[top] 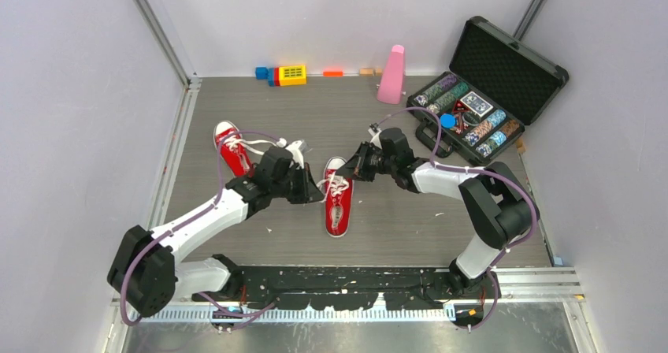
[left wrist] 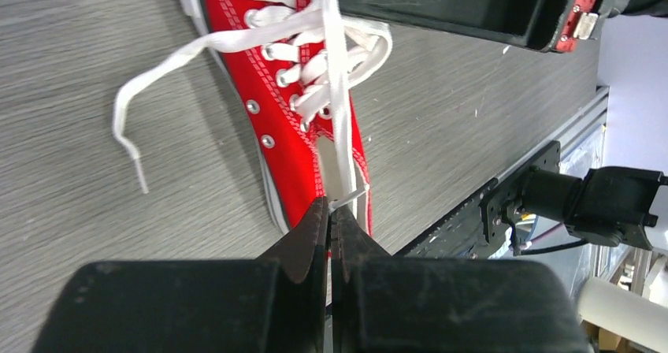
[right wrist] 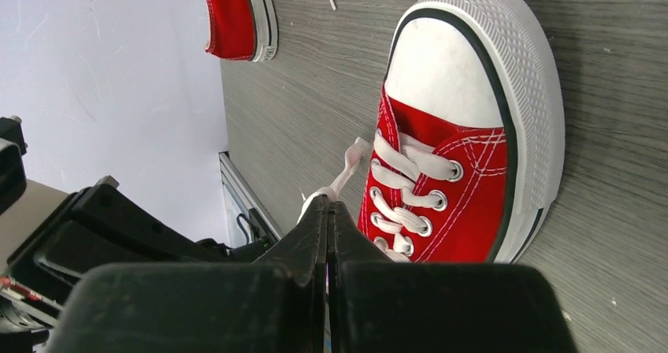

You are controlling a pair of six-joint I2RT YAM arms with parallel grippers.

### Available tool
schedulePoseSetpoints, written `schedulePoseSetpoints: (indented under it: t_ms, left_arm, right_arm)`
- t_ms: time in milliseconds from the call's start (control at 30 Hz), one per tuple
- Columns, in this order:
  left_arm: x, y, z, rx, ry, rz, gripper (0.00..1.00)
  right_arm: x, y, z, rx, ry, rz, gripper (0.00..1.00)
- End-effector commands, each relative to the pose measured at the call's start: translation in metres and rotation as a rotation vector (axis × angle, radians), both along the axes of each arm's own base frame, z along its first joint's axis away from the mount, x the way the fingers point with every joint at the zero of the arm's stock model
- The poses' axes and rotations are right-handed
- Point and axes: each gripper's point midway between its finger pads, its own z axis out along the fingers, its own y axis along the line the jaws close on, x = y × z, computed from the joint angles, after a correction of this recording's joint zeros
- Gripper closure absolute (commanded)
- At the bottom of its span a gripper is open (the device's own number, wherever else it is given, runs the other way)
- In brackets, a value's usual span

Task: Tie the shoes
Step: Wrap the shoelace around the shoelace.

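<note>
Two red shoes with white laces lie on the grey table. One shoe [top: 339, 199] is in the middle, the other shoe [top: 231, 148] at the back left. My left gripper [top: 318, 187] is at the middle shoe's left side, shut on a lace [left wrist: 337, 93] that runs taut from the shoe [left wrist: 303, 109] to the gripper [left wrist: 331, 209]. My right gripper [top: 354, 171] is at the shoe's far right, shut [right wrist: 327, 205] on another lace [right wrist: 346, 166] of the same shoe [right wrist: 473, 203]. One free lace end [left wrist: 130, 128] trails on the table.
An open black case [top: 492, 85] of poker chips stands at the back right. A pink cone-shaped object [top: 391, 75] and coloured blocks [top: 283, 75] line the back wall. White walls close in both sides. The second shoe [right wrist: 236, 14] shows in the right wrist view.
</note>
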Motion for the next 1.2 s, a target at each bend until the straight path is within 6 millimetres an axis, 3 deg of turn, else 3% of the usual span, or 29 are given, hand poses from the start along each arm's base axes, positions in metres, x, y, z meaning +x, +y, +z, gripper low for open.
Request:
schedulePoseSetpoints:
  t_ms: [0, 200, 400, 567, 767, 833, 967, 1033, 1167]
  left_arm:
    - [0.006, -0.022, 0.006, -0.039, -0.057, -0.039, 1.00]
    - [0.008, -0.036, -0.011, -0.028, -0.001, -0.071, 1.00]
    - [0.006, -0.037, -0.019, -0.020, 0.013, -0.085, 1.00]
    - [0.001, -0.028, -0.021, 0.015, 0.030, -0.082, 1.00]
    - [-0.008, -0.001, -0.027, 0.112, 0.050, -0.014, 0.97]
    - [-0.012, 0.008, -0.028, 0.140, 0.057, 0.006, 0.89]
    - [-0.018, 0.029, -0.028, 0.211, 0.061, 0.046, 0.62]
    - [-0.015, 0.036, -0.020, 0.230, 0.027, 0.065, 0.50]
    - [-0.004, 0.045, 0.004, 0.266, -0.053, 0.077, 0.37]
  right_arm:
    - [0.010, 0.004, 0.014, 0.011, -0.053, 0.005, 1.00]
    - [0.009, 0.002, 0.017, 0.000, -0.058, -0.002, 1.00]
    - [0.003, 0.002, 0.015, -0.032, -0.088, -0.023, 1.00]
    - [-0.003, 0.003, 0.009, -0.083, -0.122, -0.036, 1.00]
    - [-0.006, -0.003, 0.013, -0.117, -0.157, -0.052, 1.00]
    - [-0.008, -0.005, 0.014, -0.133, -0.164, -0.050, 1.00]
    - [-0.012, -0.005, 0.013, -0.149, -0.168, -0.034, 1.00]
    - [-0.014, -0.004, 0.012, -0.152, -0.170, -0.026, 1.00]
    - [-0.016, -0.001, 0.013, -0.150, -0.171, -0.008, 1.00]
